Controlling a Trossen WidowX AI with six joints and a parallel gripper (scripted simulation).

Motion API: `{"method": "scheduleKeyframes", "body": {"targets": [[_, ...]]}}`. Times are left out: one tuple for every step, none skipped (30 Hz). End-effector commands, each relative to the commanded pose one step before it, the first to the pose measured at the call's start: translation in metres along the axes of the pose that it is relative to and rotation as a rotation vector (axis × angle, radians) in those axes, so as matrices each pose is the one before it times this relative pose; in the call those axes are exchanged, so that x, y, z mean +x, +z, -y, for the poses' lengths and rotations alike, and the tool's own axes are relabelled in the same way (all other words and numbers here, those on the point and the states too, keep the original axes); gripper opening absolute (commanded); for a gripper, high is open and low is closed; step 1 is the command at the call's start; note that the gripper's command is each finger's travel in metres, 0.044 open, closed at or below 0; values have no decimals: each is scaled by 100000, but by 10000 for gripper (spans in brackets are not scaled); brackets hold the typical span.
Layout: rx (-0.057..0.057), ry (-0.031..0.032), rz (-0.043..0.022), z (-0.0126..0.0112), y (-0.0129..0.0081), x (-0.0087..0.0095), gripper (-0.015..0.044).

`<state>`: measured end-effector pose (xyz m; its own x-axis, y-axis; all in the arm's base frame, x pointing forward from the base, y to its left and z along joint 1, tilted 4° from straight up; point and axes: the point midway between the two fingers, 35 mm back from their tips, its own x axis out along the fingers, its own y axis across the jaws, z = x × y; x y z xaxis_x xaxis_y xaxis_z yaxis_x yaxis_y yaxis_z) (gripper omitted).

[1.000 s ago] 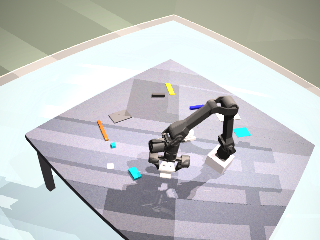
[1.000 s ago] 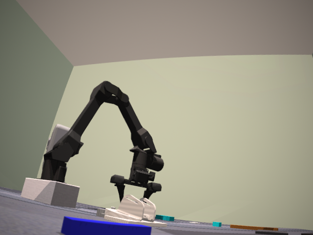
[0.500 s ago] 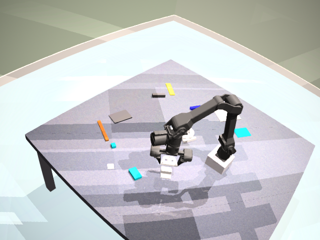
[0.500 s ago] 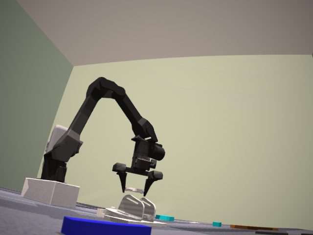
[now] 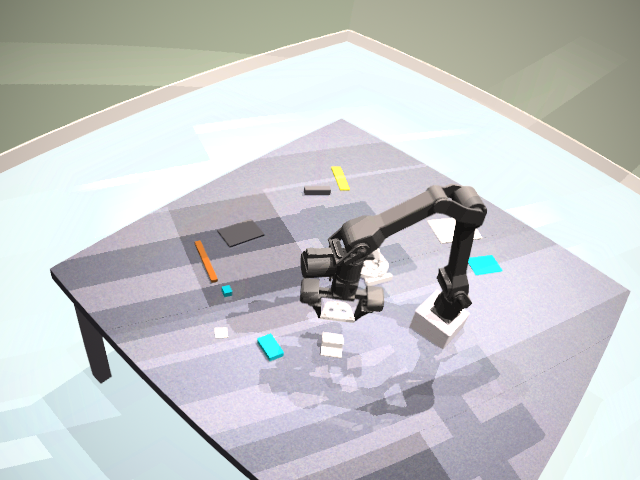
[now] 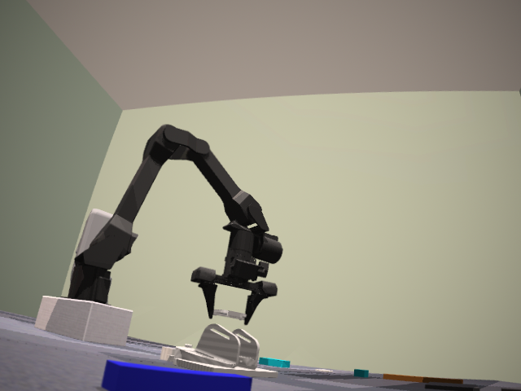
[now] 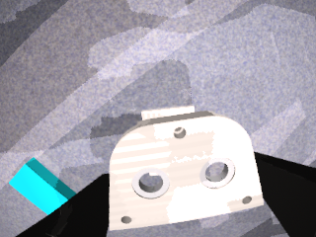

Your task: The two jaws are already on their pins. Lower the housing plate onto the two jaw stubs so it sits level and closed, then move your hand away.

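Note:
The white housing plate (image 5: pixel 338 310) (image 6: pixel 229 314) (image 7: pixel 184 157) has two ringed bores and several small holes. My gripper (image 6: pixel 228 320) (image 7: pixel 179 170) is shut on its two side edges and holds it roughly level in the air. Below it a stepped white block (image 5: pixel 331 351) stands on the table; its edge shows past the plate in the wrist view (image 7: pixel 168 113). The white jaw assembly (image 5: pixel 375 268) (image 6: pixel 218 343), a base with two slotted upright walls, sits away from the plate, partly behind the arm in the top view. I cannot make out the stubs and pins.
A cyan block (image 5: pixel 270 347) (image 7: pixel 41 188) lies beside the white block. A small white square (image 5: pixel 221 332), a cyan cube (image 5: pixel 226 290), an orange bar (image 5: pixel 205 260) and a dark square (image 5: pixel 240 233) lie farther off. A blue bar (image 6: pixel 177 376) lies near the jaw assembly.

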<state>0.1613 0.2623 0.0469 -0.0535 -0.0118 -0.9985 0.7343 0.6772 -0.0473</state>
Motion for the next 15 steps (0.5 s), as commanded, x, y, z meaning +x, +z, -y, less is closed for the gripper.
{"method": "scheduleKeyframes", "body": {"targets": [[-2510, 785, 484, -9, 1403, -278, 351], [-520, 27, 30, 14, 332, -16, 351], [-520, 25, 30, 20, 331, -15, 351], [-520, 24, 31, 25, 330, -15, 351], [-520, 23, 31, 31, 328, -15, 351], [-520, 22, 32, 36, 327, -14, 351], [-520, 21, 32, 41, 326, -14, 351], [-532, 20, 33, 48, 332, -13, 351], [-533, 18, 33, 53, 331, -13, 351], [-533, 17, 33, 59, 329, -12, 351], [-533, 16, 34, 64, 327, -12, 351], [-533, 15, 34, 69, 325, -12, 351], [-533, 13, 34, 75, 323, -11, 351], [-533, 12, 34, 80, 321, -11, 351], [-533, 11, 34, 85, 319, -10, 351]]}}
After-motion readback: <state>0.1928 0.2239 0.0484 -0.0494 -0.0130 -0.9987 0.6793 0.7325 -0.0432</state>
